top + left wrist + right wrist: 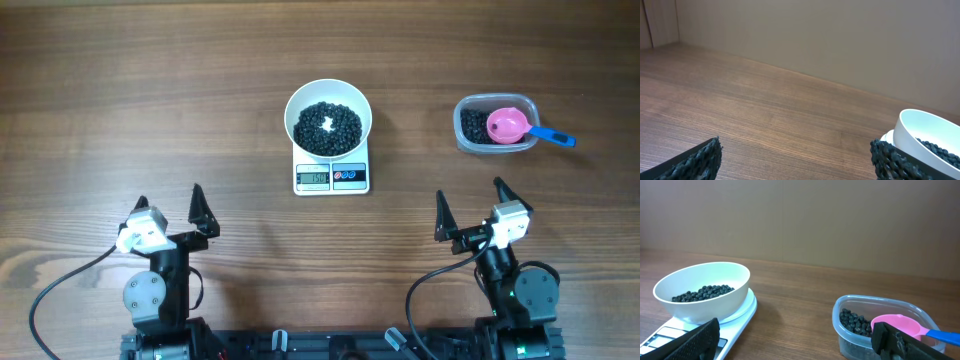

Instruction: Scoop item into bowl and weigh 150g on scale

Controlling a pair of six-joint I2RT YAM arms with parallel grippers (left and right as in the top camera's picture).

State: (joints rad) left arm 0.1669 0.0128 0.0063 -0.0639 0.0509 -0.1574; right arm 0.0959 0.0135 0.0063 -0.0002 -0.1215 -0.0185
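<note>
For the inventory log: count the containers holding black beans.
2: the white bowl on the scale, mid-table, and the clear tub to its right, with the pink scoop inside. None seems hidden.

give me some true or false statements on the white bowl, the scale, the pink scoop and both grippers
1. The round white bowl sits on the flat white kitchen scale. True.
2. The pink scoop with blue handle lies inside the bowl. False: it rests in the clear plastic tub.
3. The bowl holds small glossy black beans. True.
4. The right gripper grips the scoop. False: it is open, empty and apart from it.
5. The left gripper is open. True.
</note>
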